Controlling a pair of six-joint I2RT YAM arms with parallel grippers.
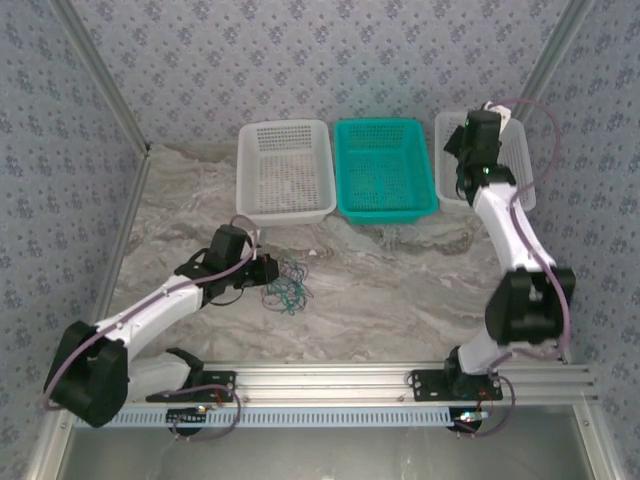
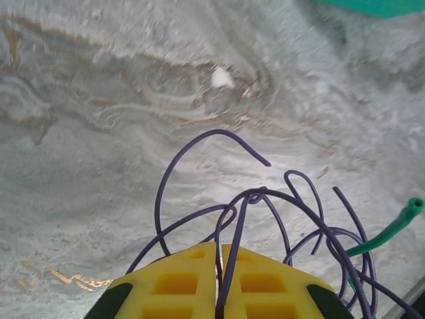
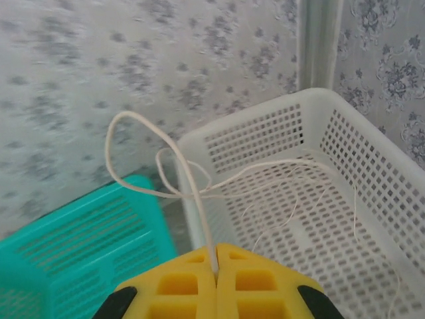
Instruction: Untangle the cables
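Left claw: clenched on purple cable; tangle lies at 3 o'clock.
Right claw: clenched on white cable, held above basket.

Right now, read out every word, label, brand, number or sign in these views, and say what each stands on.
None: no readable text anywhere.
The teal basket, the white basket left of it, the table, the yellow left hand and right hand carry no print; the wallpaper has a floral pattern, no letters.
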